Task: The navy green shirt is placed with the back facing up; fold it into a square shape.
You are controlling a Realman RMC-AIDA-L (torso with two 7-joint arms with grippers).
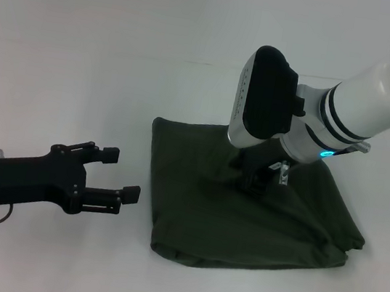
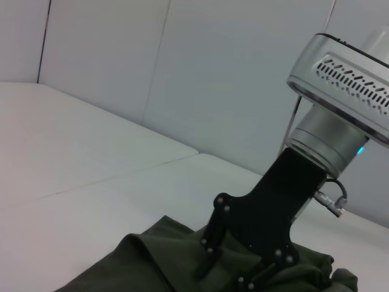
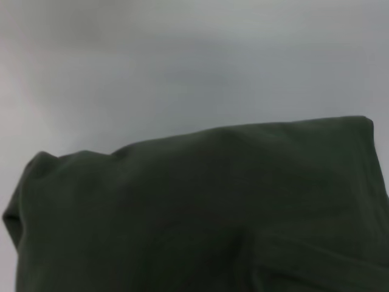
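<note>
Covering most of the head view, a white table (image 1: 85, 49) is seen, with wide bare surface at the far side and on the robot's left. Near the middle, somewhat to the robot's right, the navy green shirt (image 1: 201, 206) is laid flat, already folded into a roughly square pad. Its far and left edges are seen as fairly straight, the near edge is rounded into a soft fold, and at the right near corner the layers are bunched and slightly splayed. In the right wrist view only the shirt (image 3: 200, 213) and the table beyond its edge are shown.

The right gripper (image 1: 253, 177) is lowered from above onto the upper middle of the shirt, its black fingers touching the cloth; in the left wrist view the fingers (image 2: 206, 261) are seen spread apart against the fabric, with nothing clamped between them.

The left gripper (image 1: 123, 175) is held just beside the shirt's left edge, clear of the cloth, its jaws parted and empty.
</note>
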